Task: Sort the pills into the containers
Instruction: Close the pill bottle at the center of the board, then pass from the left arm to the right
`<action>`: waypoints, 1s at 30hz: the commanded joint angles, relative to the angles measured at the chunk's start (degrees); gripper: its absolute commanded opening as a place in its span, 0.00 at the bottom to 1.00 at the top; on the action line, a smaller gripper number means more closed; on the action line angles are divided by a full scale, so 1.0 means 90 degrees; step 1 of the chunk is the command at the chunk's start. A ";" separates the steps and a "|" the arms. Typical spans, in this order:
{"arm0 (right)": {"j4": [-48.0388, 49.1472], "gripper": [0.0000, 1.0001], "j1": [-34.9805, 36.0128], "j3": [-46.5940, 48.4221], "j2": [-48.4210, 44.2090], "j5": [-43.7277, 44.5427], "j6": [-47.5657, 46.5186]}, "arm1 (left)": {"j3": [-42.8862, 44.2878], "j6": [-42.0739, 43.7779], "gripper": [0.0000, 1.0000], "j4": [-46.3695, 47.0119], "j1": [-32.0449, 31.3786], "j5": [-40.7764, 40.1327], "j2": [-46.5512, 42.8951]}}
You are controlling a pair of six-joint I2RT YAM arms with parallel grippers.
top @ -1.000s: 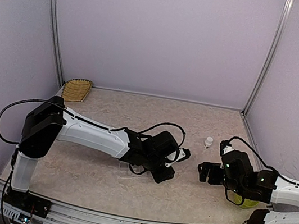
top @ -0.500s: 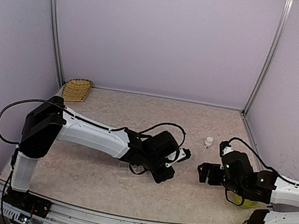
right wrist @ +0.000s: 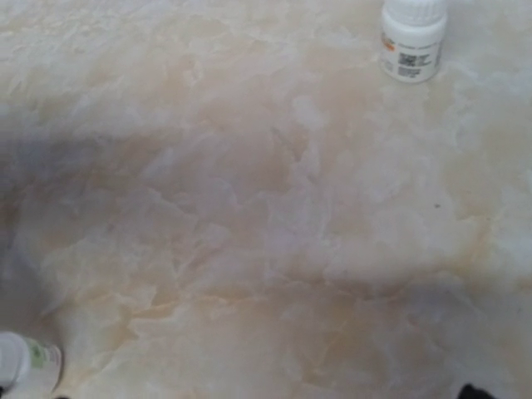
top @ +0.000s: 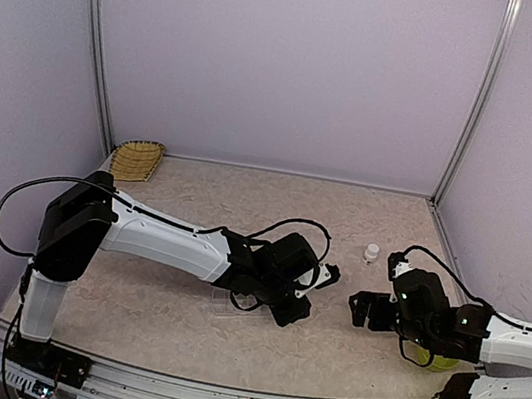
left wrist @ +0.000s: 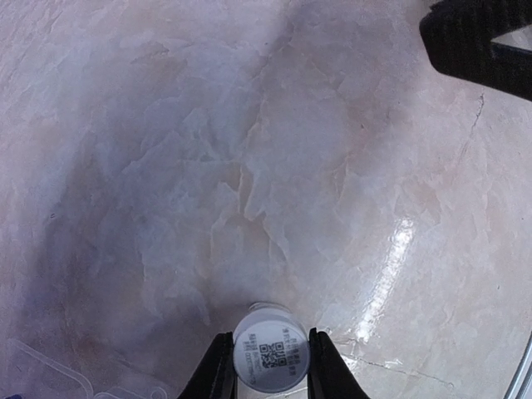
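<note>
Left arm (top: 168, 240) stretches low across the bench (top: 195, 198), left end effector (left wrist: 270, 342) pinching a white bottle (left wrist: 271, 359) just beside the clear organizer (left wrist: 50, 374); right end effector (top: 360, 309) hangs spread, bare bench between them

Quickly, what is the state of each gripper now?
Left gripper: closed on a small white bottle.
Right gripper: open, holding nothing.

White bottle (top: 371, 253) stands behind the table's (top: 334, 344) open middle.

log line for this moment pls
left gripper: shut on white bottle | right gripper: open, empty | second bottle: upright, untouched
</note>
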 commanded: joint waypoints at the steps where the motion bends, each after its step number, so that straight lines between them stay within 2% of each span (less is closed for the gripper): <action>1: 0.0464 0.99 -0.0084 -0.0142 -0.0009 -0.0539 -0.0478 | 0.0036 -0.0007 0.15 0.0227 0.0018 0.0136 -0.0316; 10: 0.2058 0.99 -0.0082 -0.0663 -0.1003 -0.3288 -0.1636 | -0.1240 0.0120 0.15 0.1351 0.0313 0.1463 -0.1833; 15: 0.2612 0.99 -0.0084 -0.0845 -0.1445 -0.4200 -0.1791 | -0.1784 0.0354 0.15 0.1782 0.0300 0.2318 -0.2465; 22: 0.3579 0.95 -0.0080 -0.0766 -0.1157 -0.5885 -0.1803 | -0.2186 0.0549 0.15 0.2261 0.0227 0.3287 -0.3064; 30: 0.4062 0.89 -0.0073 -0.0470 -0.0509 -0.6831 -0.1854 | -0.2614 0.0680 0.15 0.2708 0.0153 0.4104 -0.3636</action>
